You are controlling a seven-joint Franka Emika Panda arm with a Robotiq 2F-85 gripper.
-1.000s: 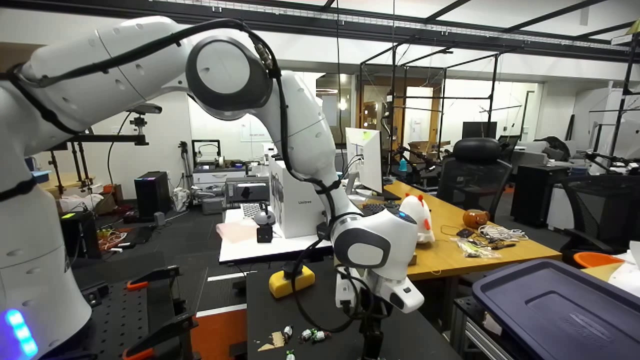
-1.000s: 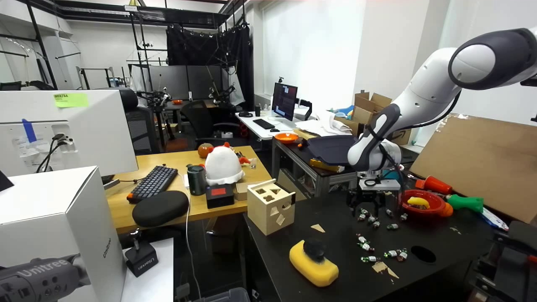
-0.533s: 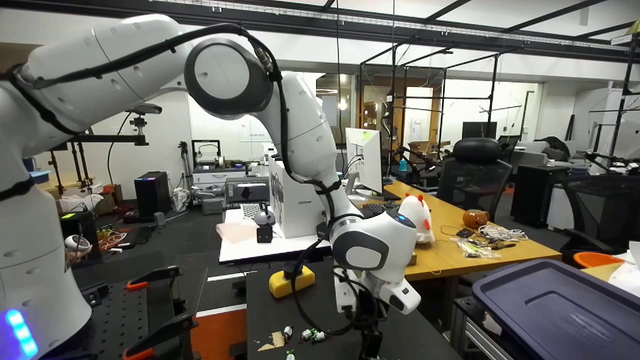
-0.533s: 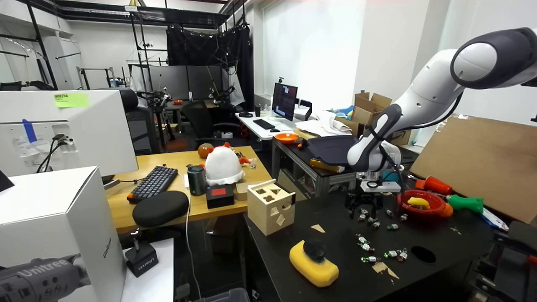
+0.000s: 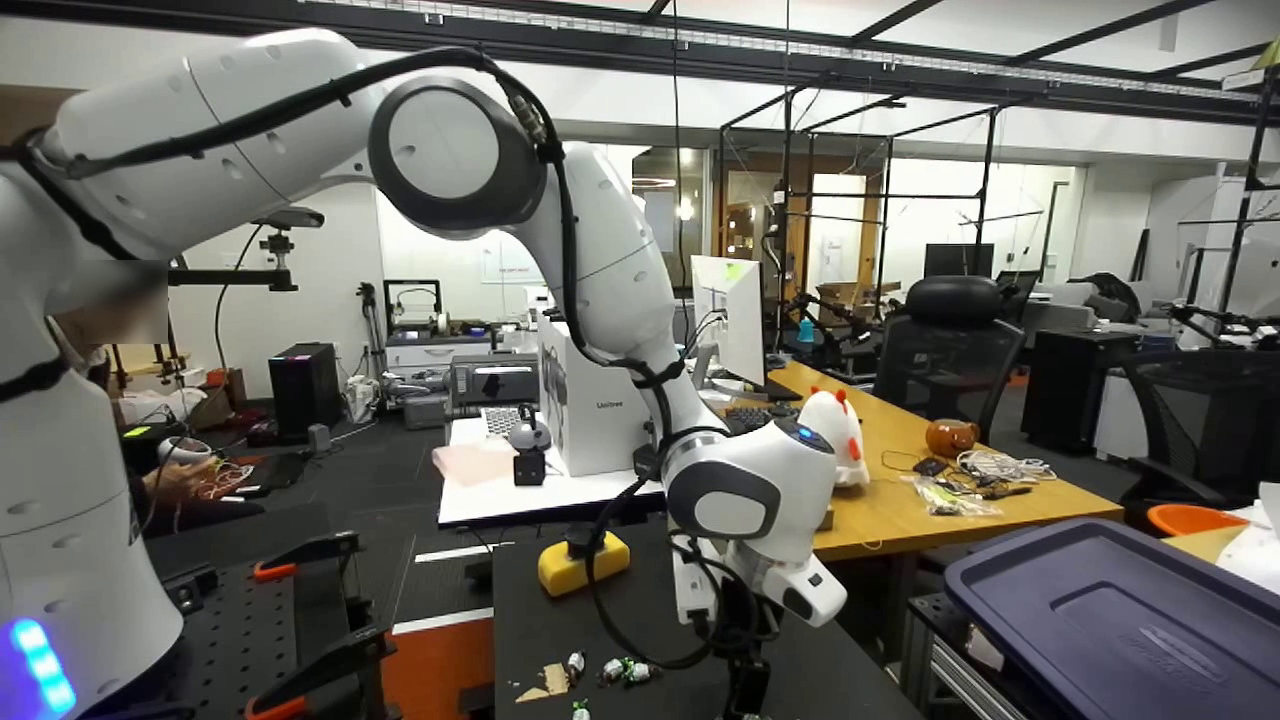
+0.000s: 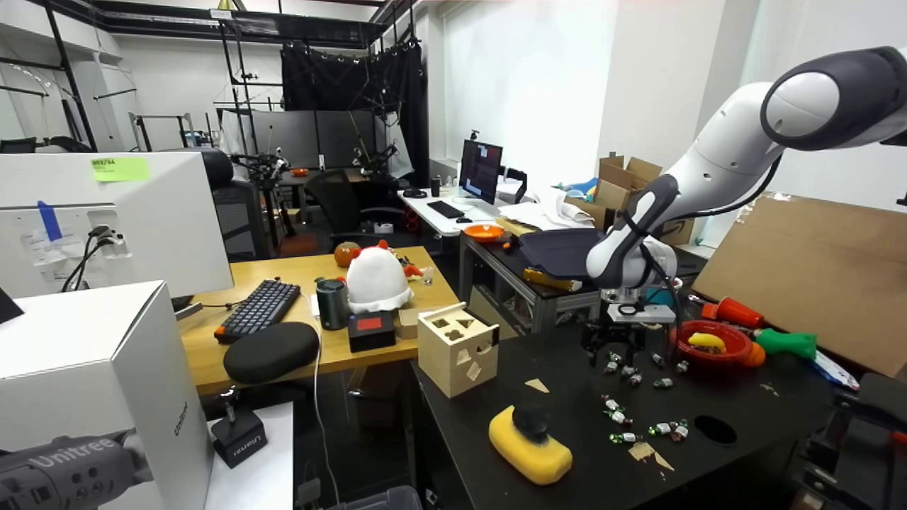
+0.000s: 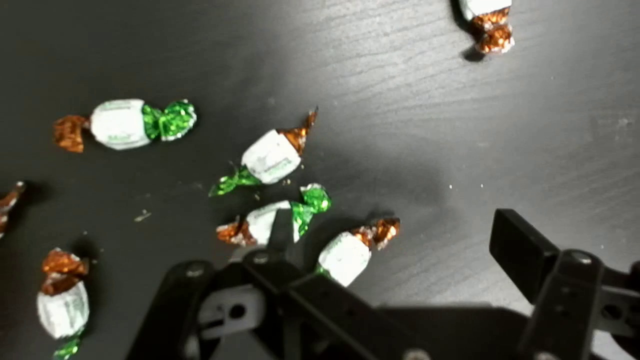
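Wrist view, L to R: edge candy (image 7: 6, 207) mostly out of frame; lower-left candy (image 7: 63, 310); upper-left candy (image 7: 118, 124) lying sideways; middle candy (image 7: 271, 156) slanted; just below it, half-hidden candy (image 7: 262, 220) behind one finger (image 7: 282, 237); then near candy (image 7: 345, 257) showing between the fingers of the gripper (image 7: 404, 242). Jaws wide, nothing held; can't tell if the finger touches. Top-right candy (image 7: 484, 7) well apart. All on the black table (image 7: 545, 150). In an exterior view, L to R: wooden shape box (image 6: 453, 365), yellow block (image 6: 524, 453) with black top, gripper low by the candies, red bowl (image 6: 737, 347) holding a yellow item (image 6: 707, 342), green item (image 6: 788, 343).
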